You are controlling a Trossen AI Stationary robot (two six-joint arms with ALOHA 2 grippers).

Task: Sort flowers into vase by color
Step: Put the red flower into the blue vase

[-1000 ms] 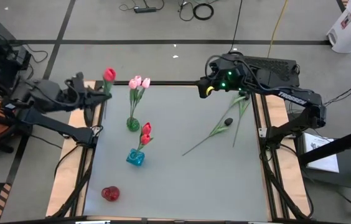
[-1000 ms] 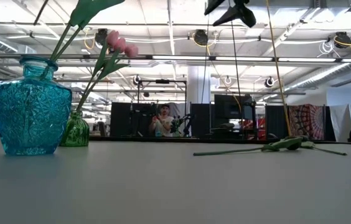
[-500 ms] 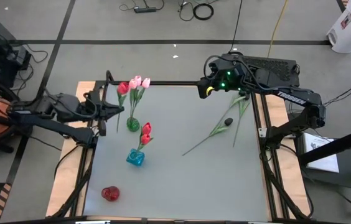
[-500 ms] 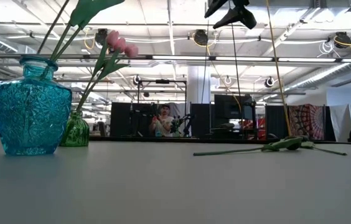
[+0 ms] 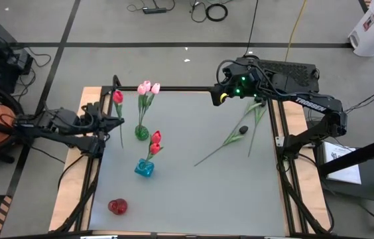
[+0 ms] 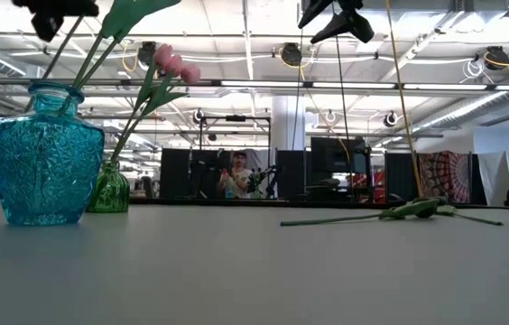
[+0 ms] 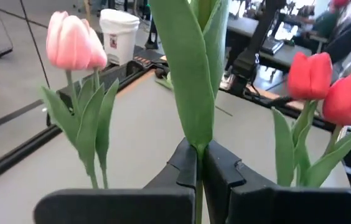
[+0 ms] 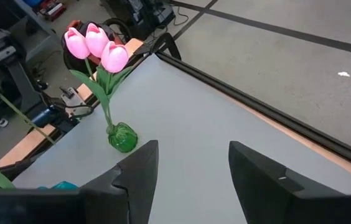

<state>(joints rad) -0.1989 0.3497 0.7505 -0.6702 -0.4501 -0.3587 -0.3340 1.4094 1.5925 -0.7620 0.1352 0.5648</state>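
Tulip (image 5: pixel 117 97), red, now upright at table's (image 5: pixel 193 192) left edge, swung back from pink bunch (image 5: pixel 148 87). Clamped by stem in left gripper (image 7: pixel 198 169). Likely heading for green vase w/ pinks. Right gripper (image 8: pixel 188 163) apart, idle at far edge.

On the grey counter (image 5: pixel 193 192), the green glass vase (image 5: pixel 141 133) stands behind the blue glass vase (image 5: pixel 144 168), the red glass vase (image 5: pixel 117 206) nearest the front, loose green-stemmed flowers (image 5: pixel 237 136) lying right.
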